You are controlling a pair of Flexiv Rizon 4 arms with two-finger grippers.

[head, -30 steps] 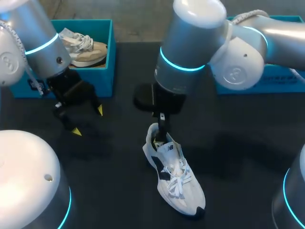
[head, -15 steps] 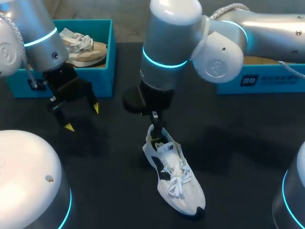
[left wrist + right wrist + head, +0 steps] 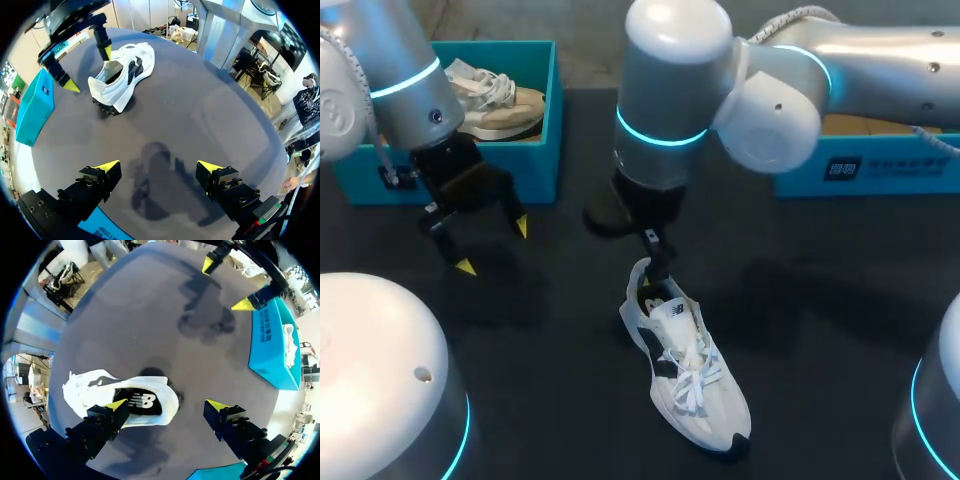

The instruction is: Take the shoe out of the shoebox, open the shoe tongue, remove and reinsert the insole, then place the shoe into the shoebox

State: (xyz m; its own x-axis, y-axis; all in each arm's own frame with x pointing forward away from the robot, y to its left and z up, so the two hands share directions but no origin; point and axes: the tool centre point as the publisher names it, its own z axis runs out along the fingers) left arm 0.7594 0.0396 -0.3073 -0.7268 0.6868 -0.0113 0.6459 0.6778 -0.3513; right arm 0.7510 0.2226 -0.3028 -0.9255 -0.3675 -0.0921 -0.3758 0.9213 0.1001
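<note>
A white shoe (image 3: 695, 375) with a black side patch lies on the black table (image 3: 820, 300), toe toward the front edge. My right gripper (image 3: 647, 256) hangs open over its heel. In the right wrist view one fingertip (image 3: 116, 405) sits above the shoe (image 3: 107, 390) and the other is past the heel, over bare table. My left gripper (image 3: 492, 246) is open and empty, off to the shoe's left, in front of a teal shoebox (image 3: 542, 150). In the left wrist view the shoe (image 3: 122, 72) lies far ahead of the left gripper (image 3: 159, 166), with the right gripper (image 3: 89, 69) above its heel.
The teal shoebox at the back left holds a beige shoe (image 3: 498, 100). A second teal box (image 3: 880, 170) stands at the back right, behind my right arm. Bare table lies between the two grippers and to the right of the white shoe.
My right arm has swung left, its gripper staying over the shoe's heel. The left gripper has shifted slightly left. The white shoe has not moved.
</note>
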